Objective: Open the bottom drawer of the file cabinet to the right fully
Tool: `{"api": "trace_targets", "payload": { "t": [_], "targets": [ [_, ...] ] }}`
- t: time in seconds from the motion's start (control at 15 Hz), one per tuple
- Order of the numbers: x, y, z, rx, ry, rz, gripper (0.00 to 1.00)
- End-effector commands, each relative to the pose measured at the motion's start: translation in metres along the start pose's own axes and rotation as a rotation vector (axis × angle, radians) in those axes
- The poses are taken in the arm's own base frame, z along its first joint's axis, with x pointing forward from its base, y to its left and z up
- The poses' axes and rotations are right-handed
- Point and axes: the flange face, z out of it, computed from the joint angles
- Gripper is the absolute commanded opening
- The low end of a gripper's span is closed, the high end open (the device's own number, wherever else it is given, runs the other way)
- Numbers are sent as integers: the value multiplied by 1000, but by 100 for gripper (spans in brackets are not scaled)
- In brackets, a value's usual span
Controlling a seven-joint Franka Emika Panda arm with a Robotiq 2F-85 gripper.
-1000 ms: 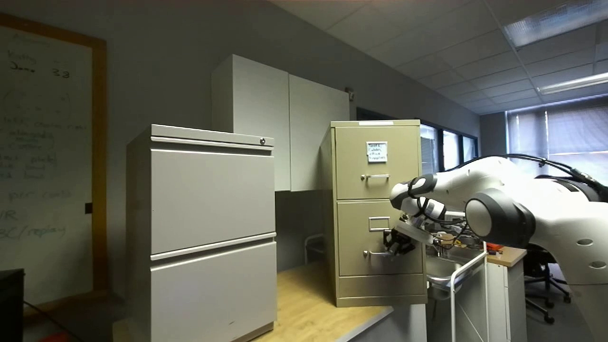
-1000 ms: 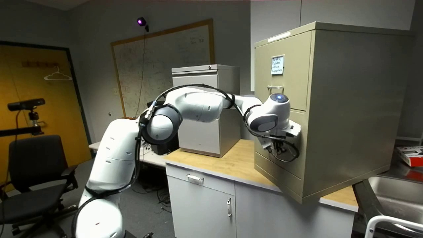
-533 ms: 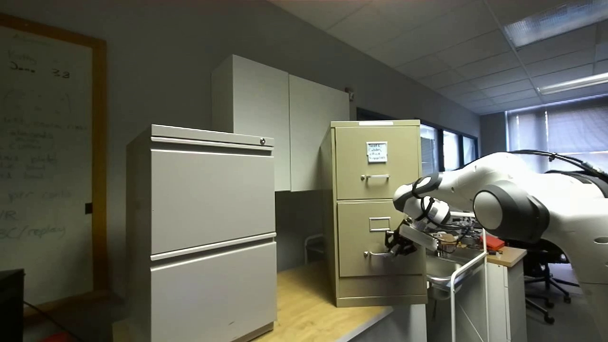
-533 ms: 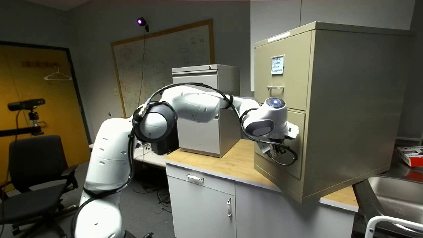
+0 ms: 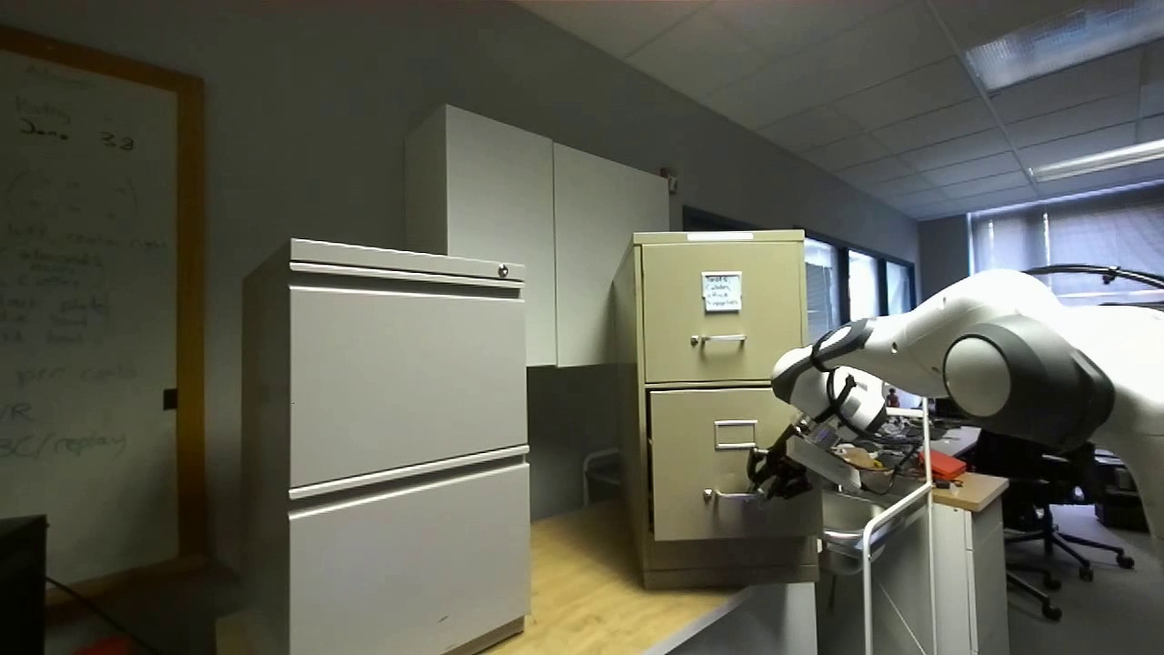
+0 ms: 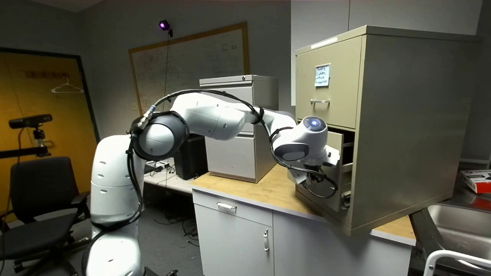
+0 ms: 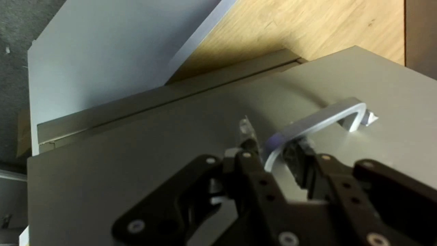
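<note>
Exterior views both show the tan file cabinet (image 6: 387, 126), its bottom drawer (image 5: 691, 464) partway out beneath the closed top drawer (image 5: 764, 309); in the wrist view, the gripper (image 7: 274, 143) pinches the bottom drawer's handle (image 7: 319, 119) between its fingers (image 7: 300, 160).

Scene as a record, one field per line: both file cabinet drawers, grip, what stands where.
bottom drawer: partly open
gripper: fingers on either side of the bottom drawer's handle; firm clamp unclear
top drawer: closed; handwritten paper label on front
file cabinet: upright on wood-topped counter, front corner overhanging the edge
grey two-drawer cabinet: both drawers closed; same counter
</note>
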Motion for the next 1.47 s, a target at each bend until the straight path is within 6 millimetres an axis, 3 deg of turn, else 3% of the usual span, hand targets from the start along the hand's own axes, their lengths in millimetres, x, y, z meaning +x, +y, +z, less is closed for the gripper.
{"api": "trace_targets", "payload": {
  "t": [0.0, 0.8, 1.2, 1.27, 1.4],
  "targets": [
    [-67, 23, -2, 33, -143, -75, 7],
    [-169, 51, -32, 122, -188, -17, 7],
    [-220, 75, -44, 188, -264, 6, 7],
    [-228, 80, -46, 198, -278, 12, 53],
    [-244, 93, -50, 196, -299, 21, 58]
  ]
}}
